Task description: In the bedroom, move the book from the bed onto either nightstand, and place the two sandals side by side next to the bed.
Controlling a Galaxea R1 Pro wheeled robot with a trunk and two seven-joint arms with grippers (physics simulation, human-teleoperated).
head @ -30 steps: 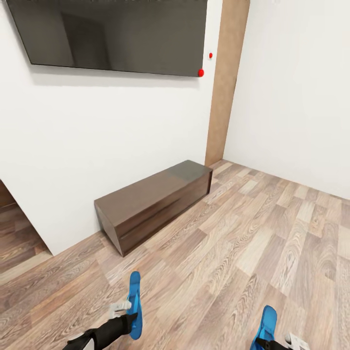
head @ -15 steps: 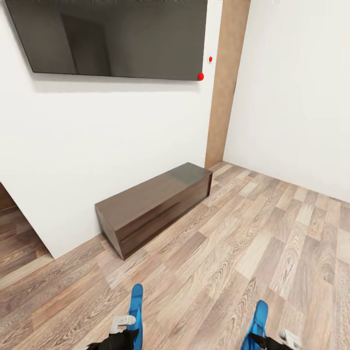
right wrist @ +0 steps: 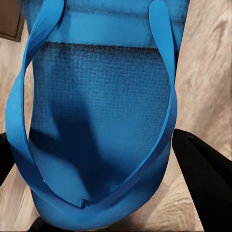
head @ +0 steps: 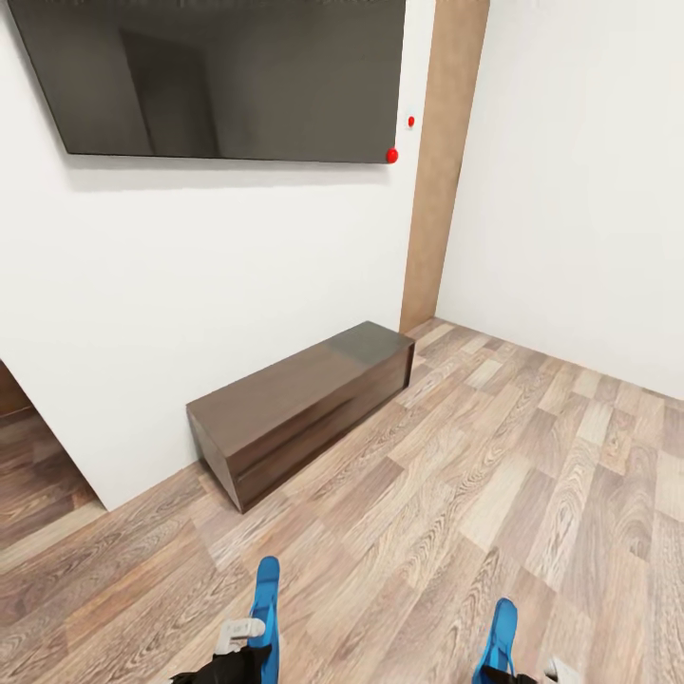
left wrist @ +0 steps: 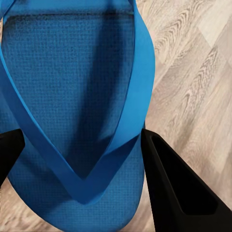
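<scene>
At 7 o'clock in the head view, left gripper [head: 249, 638] low at the frame edge, clamped on a bright blue sandal, the left sandal [head: 266, 608], which juts up toward 12 o'clock from between the fingers. In the left wrist view, same sandal [left wrist: 77, 111] lying flat across the gap, top face toward the camera, straps meeting in a V near the toe end; black fingers [left wrist: 174, 188] pressed against both edges, one at 4 o'clock, one at 8 o'clock.

Beyond, at centre, a long low dark brown wall cabinet [head: 304, 408] against the white wall [head: 237, 266], set on a wood-plank floor [head: 494, 456]. Above it, at 11 o'clock, a wall-mounted dark screen [head: 218, 76]; just beside its lower corner two small red dots [head: 391, 155]. At 1 o'clock, a tan vertical wall strip [head: 442, 161].

At 5 o'clock, right gripper [head: 521, 673] barely inside the frame, pinching the right sandal [head: 498, 638], likewise pointing up toward 12 o'clock. In the right wrist view, that sandal [right wrist: 101, 125] spanning the jaws, black fingers [right wrist: 203, 179] tight on either side.

Both sandals held off the floor, well apart from each other.
</scene>
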